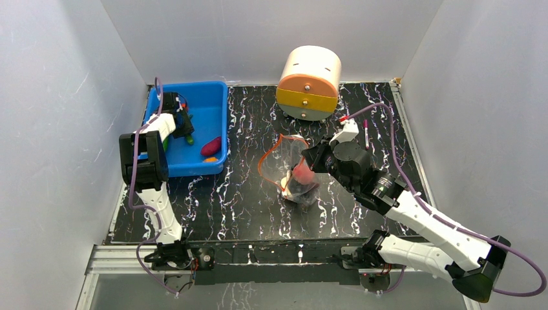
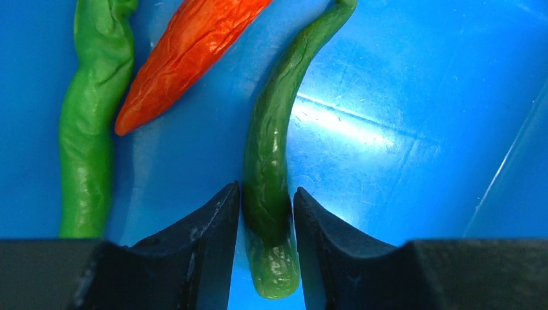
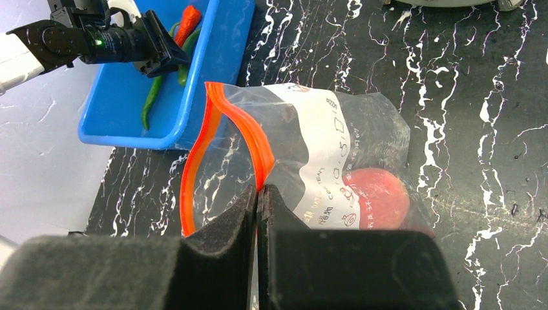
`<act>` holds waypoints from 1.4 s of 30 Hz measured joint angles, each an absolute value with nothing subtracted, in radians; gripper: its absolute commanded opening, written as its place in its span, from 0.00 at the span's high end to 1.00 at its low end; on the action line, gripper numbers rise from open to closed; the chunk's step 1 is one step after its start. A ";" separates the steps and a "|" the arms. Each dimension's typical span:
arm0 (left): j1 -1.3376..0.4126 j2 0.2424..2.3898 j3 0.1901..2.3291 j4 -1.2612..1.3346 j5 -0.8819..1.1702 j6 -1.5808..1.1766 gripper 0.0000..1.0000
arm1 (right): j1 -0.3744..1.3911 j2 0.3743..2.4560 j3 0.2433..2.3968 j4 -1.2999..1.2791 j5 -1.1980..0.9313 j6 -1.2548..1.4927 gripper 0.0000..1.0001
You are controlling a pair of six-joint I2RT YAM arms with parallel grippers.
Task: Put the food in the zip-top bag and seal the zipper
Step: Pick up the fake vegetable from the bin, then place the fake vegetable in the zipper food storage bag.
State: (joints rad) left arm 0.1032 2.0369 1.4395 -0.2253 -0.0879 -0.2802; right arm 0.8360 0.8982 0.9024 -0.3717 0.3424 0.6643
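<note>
In the blue bin (image 2: 413,129), my left gripper (image 2: 266,197) straddles the near end of a dark green pepper (image 2: 268,148) lying on the bin floor. Its jaws are open and stand close to both sides, with a thin sliver of blue at the left finger. A lighter green pepper (image 2: 90,129) and the red chili (image 2: 187,51) lie beside it. My right gripper (image 3: 257,194) is shut on the orange-red zipper (image 3: 249,139) of the zip-top bag (image 3: 310,142), whose mouth gapes toward the bin. A pink-red fruit (image 3: 378,197) sits inside the bag.
The blue bin (image 1: 213,97) stands at the back left, with a dark purple piece (image 1: 210,146) and a small orange piece (image 1: 210,159) near its front wall. A round cream and orange drawer box (image 1: 309,84) stands behind the bag (image 1: 291,169).
</note>
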 measured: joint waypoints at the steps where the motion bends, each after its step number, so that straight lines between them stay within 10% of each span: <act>1: 0.103 2.040 1.440 -0.225 -0.086 -0.281 0.71 | 0.836 0.901 0.904 -0.372 0.342 0.664 1.00; 42: 0.071 1.429 1.255 -0.402 0.285 -0.318 0.87 | 0.836 0.958 0.937 -0.371 0.379 0.598 1.00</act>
